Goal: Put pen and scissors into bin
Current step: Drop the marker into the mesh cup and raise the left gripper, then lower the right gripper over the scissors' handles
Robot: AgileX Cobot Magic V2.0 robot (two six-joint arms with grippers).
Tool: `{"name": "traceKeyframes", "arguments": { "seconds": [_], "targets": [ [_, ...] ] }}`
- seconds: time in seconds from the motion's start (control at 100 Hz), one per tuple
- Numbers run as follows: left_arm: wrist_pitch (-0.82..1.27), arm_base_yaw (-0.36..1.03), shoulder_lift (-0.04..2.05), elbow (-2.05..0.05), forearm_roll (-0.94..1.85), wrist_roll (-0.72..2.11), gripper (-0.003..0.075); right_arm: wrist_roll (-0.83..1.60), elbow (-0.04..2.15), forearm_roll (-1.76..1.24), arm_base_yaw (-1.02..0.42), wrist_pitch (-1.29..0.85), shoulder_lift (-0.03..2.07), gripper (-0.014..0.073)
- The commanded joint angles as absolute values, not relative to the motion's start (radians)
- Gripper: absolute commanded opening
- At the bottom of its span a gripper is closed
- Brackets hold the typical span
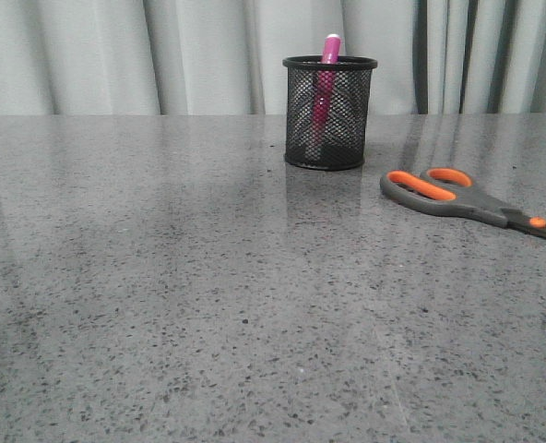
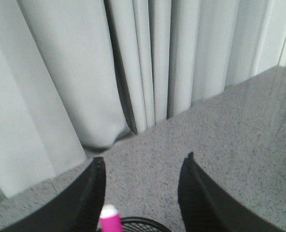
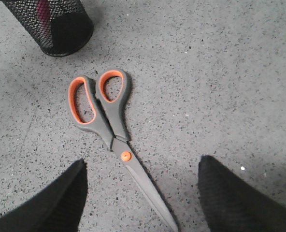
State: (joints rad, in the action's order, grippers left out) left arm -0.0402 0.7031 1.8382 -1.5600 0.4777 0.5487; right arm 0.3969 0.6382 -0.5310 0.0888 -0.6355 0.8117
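The black mesh bin (image 1: pixel 329 113) stands at the back of the table with the pink pen (image 1: pixel 327 83) upright inside it, its whitish cap above the rim. The scissors (image 1: pixel 467 198) lie flat to the bin's right, closed, handles toward the bin. My left gripper (image 2: pixel 143 162) is part open, higher than the bin but back from it, with the pen's cap (image 2: pixel 109 218) just below one finger in its view. My right gripper (image 3: pixel 140 166) is open above the scissors (image 3: pixel 111 135), its fingers on either side of the blades. The bin (image 3: pixel 56 24) also shows in the right wrist view. Neither gripper shows in the front view.
A grey speckled tabletop (image 1: pixel 208 295) stretches from the front edge to pale grey curtains (image 1: pixel 116 55) hanging along the back edge behind the bin.
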Motion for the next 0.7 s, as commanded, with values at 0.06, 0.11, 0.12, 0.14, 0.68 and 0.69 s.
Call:
{"name": "traceKeyframes", "arguments": {
  "seconds": [0.06,0.11,0.12,0.14,0.68,0.69],
  "targets": [
    [0.072,0.605,1.687,-1.596,0.469,0.548,0.0239,0.409,0.675,-0.578,0.093,-0.572,0.810,0.0442],
    [0.163,0.571,1.665,-1.596,0.469,0.548,0.0143,0.409,0.675,-0.592,0.093,-0.570,0.810,0.0442],
    [0.173,0.565,1.658,-1.596,0.469,0.548,0.0127,0.409,0.675,-0.595,0.093,-0.570,0.812,0.0442],
    [0.202,0.541,1.647,-1.596,0.469,0.548,0.0078,0.409,0.675,-0.599,0.093,-0.567,0.812,0.0442],
    [0.115,0.284,1.090,-0.957,0.469,0.548,-0.0019,0.825,0.715,-0.796,-0.013,-0.632,0.977,0.0443],
    [0.114,0.278,1.082,-0.948,0.469,0.548,-0.0019,0.830,0.719,-0.796,-0.017,-0.635,0.986,0.0443]
  ]
}}
